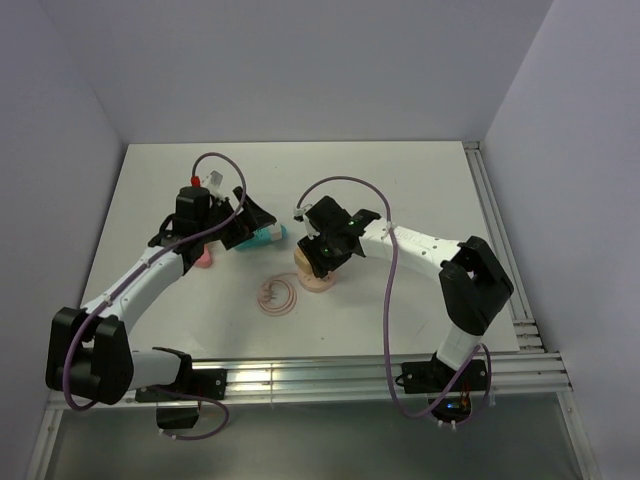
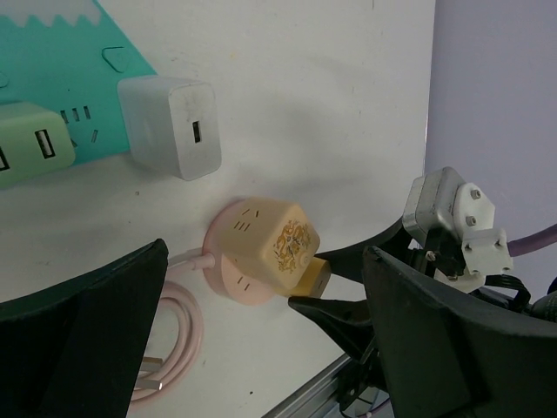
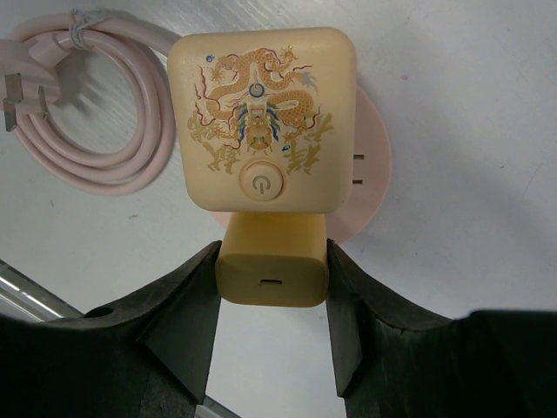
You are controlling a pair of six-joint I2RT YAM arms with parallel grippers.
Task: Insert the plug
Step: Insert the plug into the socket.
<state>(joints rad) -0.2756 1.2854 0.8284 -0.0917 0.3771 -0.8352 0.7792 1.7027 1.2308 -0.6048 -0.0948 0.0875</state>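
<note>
We see the pink coiled cable (image 1: 275,295) lying nearest on the white bench (image 1: 420,180). Beyond it, the right gripper (image 3: 273,254) has its jaws pinching the small yellow charger plug (image 3: 271,279), which sits flush against the side of the cream cube socket with a dragon print (image 3: 261,113); its prongs are hidden. Farther back, the left gripper (image 1: 243,222) hangs with jaws spread wide beside the teal power strip (image 2: 52,61), which carries a white charger block (image 2: 170,126) and a pale green adapter (image 2: 30,139).
</note>
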